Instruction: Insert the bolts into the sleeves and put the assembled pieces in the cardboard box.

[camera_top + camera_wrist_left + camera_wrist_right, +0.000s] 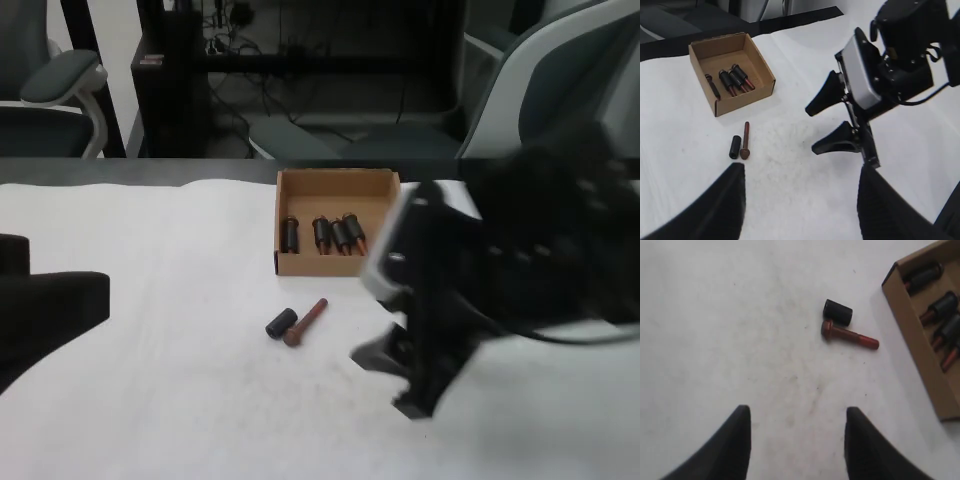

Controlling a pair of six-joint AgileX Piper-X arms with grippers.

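Note:
A loose black sleeve (281, 323) and a red bolt (306, 322) lie side by side on the white cloth, just in front of the cardboard box (335, 195). Several assembled pieces (322, 233) rest inside the box. My right gripper (390, 382) hangs open to the right of the loose pair and low over the cloth, with nothing between its fingers. Its own wrist view looks past the gripper (795, 440) at the sleeve (838, 312) and bolt (850, 336). My left gripper (800, 200) is open and empty, well back from the sleeve (735, 147) and bolt (745, 141).
The left arm (45, 300) sits at the bench's left edge. The right arm's bulk (540, 250) covers the bench's right side, close to the box. White cloth (180, 400) spreads around the loose parts. Chairs and a dark frame stand beyond the far edge.

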